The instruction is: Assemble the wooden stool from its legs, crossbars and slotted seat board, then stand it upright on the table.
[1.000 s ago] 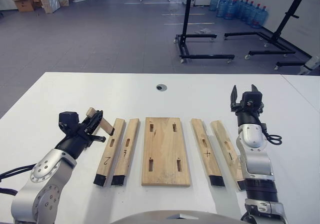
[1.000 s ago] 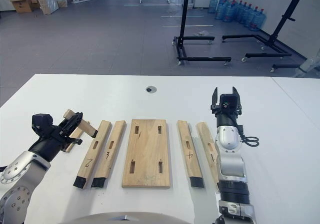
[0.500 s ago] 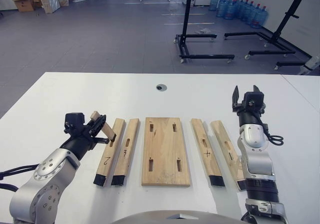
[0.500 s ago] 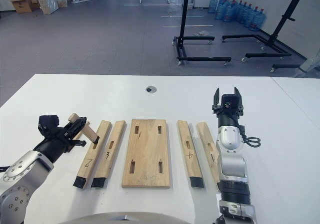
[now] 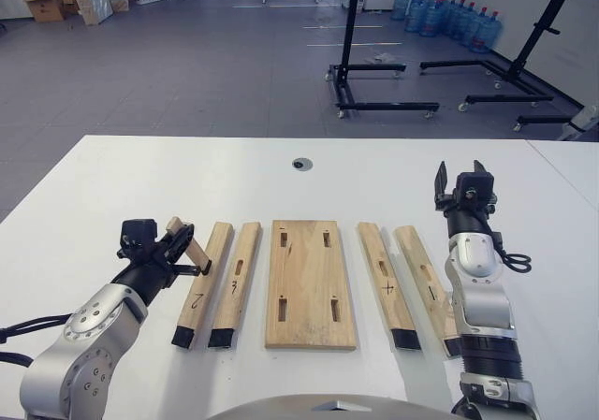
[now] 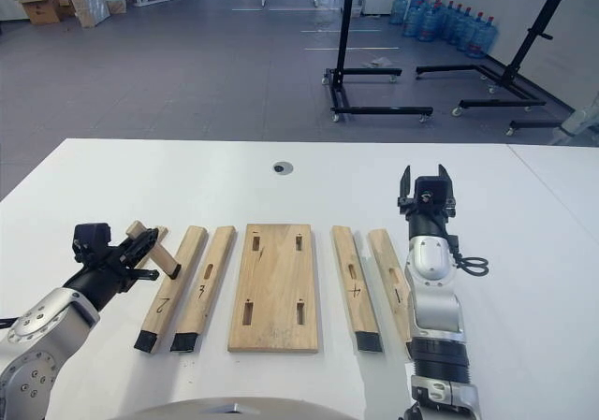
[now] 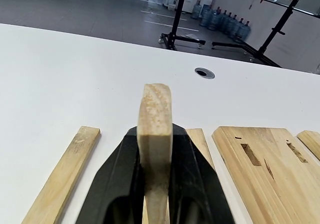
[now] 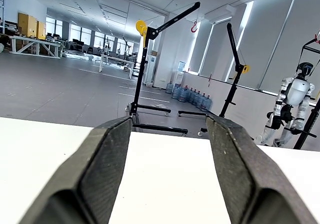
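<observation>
While the left claw (image 5: 192, 254) is clamped on a short wooden crossbar (image 5: 183, 231), this piece hangs over the left part of the tabletop (image 5: 140, 177), just beside the far end of the outer left leg (image 5: 198, 287). That leg lies flat, with its long axis running from the near edge to the far edge. Its slot (image 5: 210, 268) lies a little toward the near edge from the claw. I judge that the coming move must bring one end of the crossbar down to this slot, and the left arm is clearly the nearer one.

The inner left leg (image 5: 236, 282), the slotted seat board (image 5: 309, 284) and two right legs (image 5: 386, 284) lie parallel toward the right edge. The right claw (image 5: 459, 179) has its fingers apart and holds nothing. It is raised beyond the far end of the rightmost leg.
</observation>
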